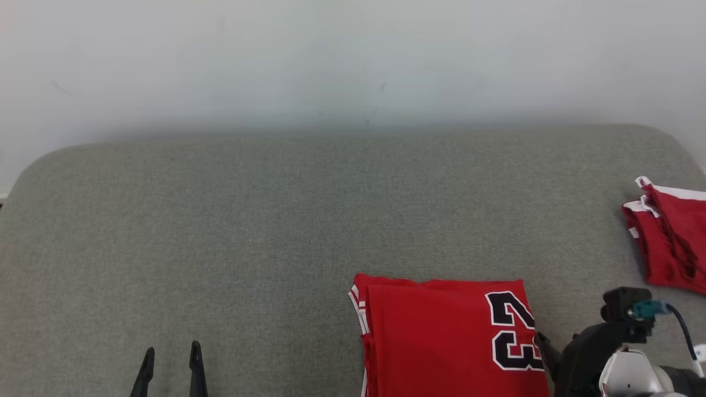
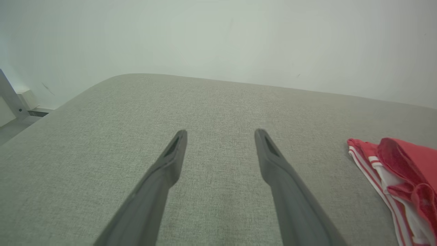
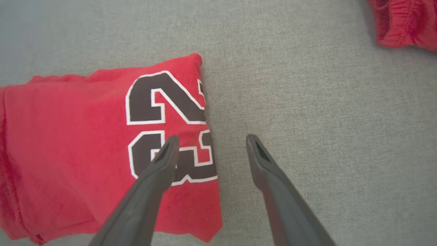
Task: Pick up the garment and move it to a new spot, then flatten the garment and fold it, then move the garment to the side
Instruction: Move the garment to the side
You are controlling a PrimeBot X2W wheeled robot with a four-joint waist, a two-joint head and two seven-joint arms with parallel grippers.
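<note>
1. The folded red jersey (image 1: 441, 336) lies on the grey upholstered surface (image 1: 220, 231), near edge, right of centre. Its near part is cut off by the head view's bottom edge.
2. Key relation: your right gripper (image 3: 210, 140) straddles the jersey's right edge. 1 finger hangs over the printed numeral, the other over bare upholstery. Fingers are spread, gripping nothing. I can't tell whether they touch the cloth.
3. From the right wrist view, most of the jersey lies to that gripper's left. Its longer side seems to run left-right across the robot, though not by much.
4. The left gripper (image 1: 171, 350) is also spread and empty, over bare upholstery, well apart from the jersey's striped left edge. The right arm is clearly nearer.
5. Judgement: the fold looks done and the shift to the side is what's left. Pinch all layers at that right edge, or the stack may peel open.
6. A second red garment (image 1: 673, 242) with white trim sits farther right, apart from the jersey. Keep off it.
7. Writing: "23" in black with a white outline, sideways in the head view. No brand or label is legible.
</note>
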